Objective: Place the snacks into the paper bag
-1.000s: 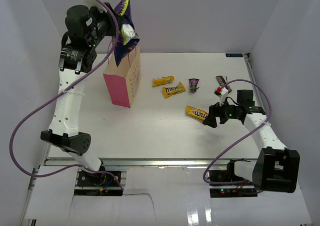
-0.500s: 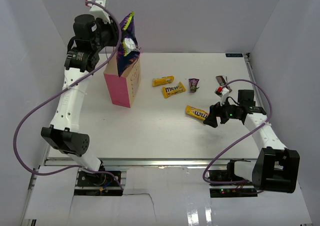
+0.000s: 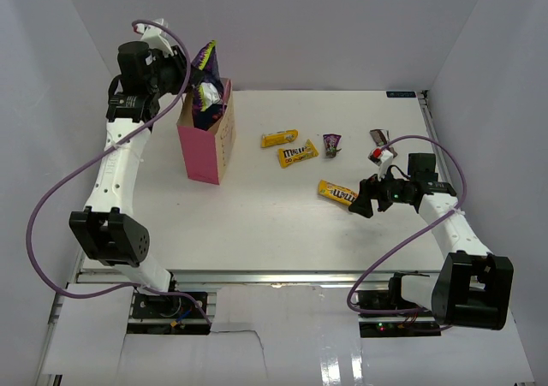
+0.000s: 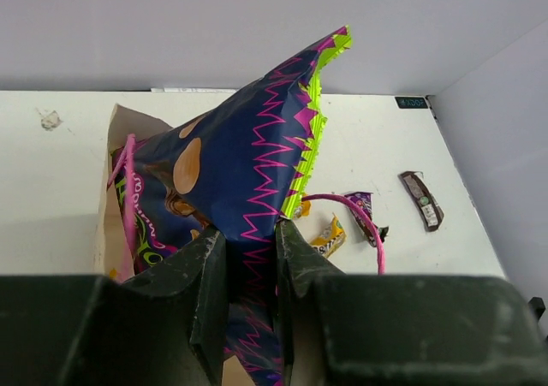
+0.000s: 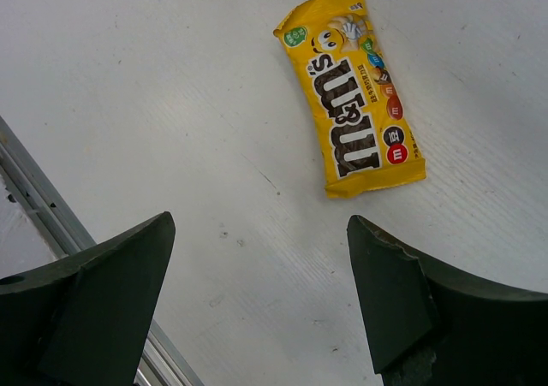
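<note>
The pink paper bag [image 3: 204,151] stands upright at the back left. My left gripper [image 3: 190,74] [image 4: 251,232] is shut on the purple chip bag [image 3: 205,78] [image 4: 257,146], whose lower part is down inside the paper bag [image 4: 109,223] while its top sticks out. Two yellow candy packets [image 3: 280,138] [image 3: 297,153], a small purple wrapper [image 3: 331,144] and a dark brown bar [image 3: 378,135] lie mid-table. My right gripper [image 3: 361,204] [image 5: 261,223] hovers open just short of a third yellow packet [image 3: 337,193] [image 5: 360,125], not touching it.
White walls enclose the table on three sides. A metal rail [image 5: 43,206] runs along the near table edge, close to the right gripper. The paper bag's pink loop handle [image 4: 360,219] arches beside the left fingers.
The left gripper has come down and to the left with the chip bag, sinking it into the paper bag, which shifted slightly. The right arm has not moved.
</note>
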{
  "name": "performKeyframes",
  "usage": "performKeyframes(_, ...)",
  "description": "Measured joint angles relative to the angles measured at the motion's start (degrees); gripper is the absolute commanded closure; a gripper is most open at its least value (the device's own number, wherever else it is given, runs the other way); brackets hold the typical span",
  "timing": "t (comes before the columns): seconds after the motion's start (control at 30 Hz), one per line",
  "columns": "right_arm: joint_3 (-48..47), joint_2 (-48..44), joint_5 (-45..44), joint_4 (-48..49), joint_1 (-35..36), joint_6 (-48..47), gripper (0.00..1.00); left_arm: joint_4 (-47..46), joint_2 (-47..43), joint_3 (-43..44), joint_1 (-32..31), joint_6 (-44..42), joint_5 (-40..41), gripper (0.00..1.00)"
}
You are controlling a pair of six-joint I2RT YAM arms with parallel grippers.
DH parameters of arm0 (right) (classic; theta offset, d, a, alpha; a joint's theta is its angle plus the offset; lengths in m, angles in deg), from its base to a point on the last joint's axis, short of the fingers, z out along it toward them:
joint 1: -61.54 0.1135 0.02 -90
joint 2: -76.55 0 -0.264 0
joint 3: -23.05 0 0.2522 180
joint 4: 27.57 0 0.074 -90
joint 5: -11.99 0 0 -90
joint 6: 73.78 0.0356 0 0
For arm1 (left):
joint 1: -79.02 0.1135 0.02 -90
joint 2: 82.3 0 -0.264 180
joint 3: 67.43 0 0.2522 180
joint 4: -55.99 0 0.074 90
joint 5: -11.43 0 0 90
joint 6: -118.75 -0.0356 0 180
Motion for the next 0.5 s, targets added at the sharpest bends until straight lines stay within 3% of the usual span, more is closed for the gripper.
performKeyframes(0.07, 0.0, 0.0, 0.0, 0.0, -0.1, -0.1, 0.13, -0.8, -0.3, -1.3, 0.3, 0.6, -0.9, 0.75)
performKeyframes(0.2, 0.0, 0.0, 0.0, 0.0, -0.1, -0.4, 0.13, -2.1, -0.9, -2.4, 0.6, 1.7, -2.0, 0.34)
performKeyframes(0.23, 0.0, 0.0, 0.1, 0.0, -0.1, -0.7, 0.13, -3.2, -1.3, -2.4, 0.6, 2.1, -2.2, 0.17)
performKeyframes(0.27, 0.0, 0.0, 0.2, 0.0, -0.1, -1.0, 0.13, -4.2, -1.8, -2.3, 0.7, 2.3, -2.3, 0.11)
performKeyframes(0.33, 0.0, 0.0, 0.5, -0.2, -0.1, -1.8, 0.12, -5.4, -3.4, -2.0, 0.7, 2.7, -2.4, 0.05)
performKeyframes(0.5, -1.9, 2.0, 0.7, -3.3, 0.6, -7.1, 0.1, -5.9, -6.1, 5.7, 0.7, 4.1, -3.1, 0.02)
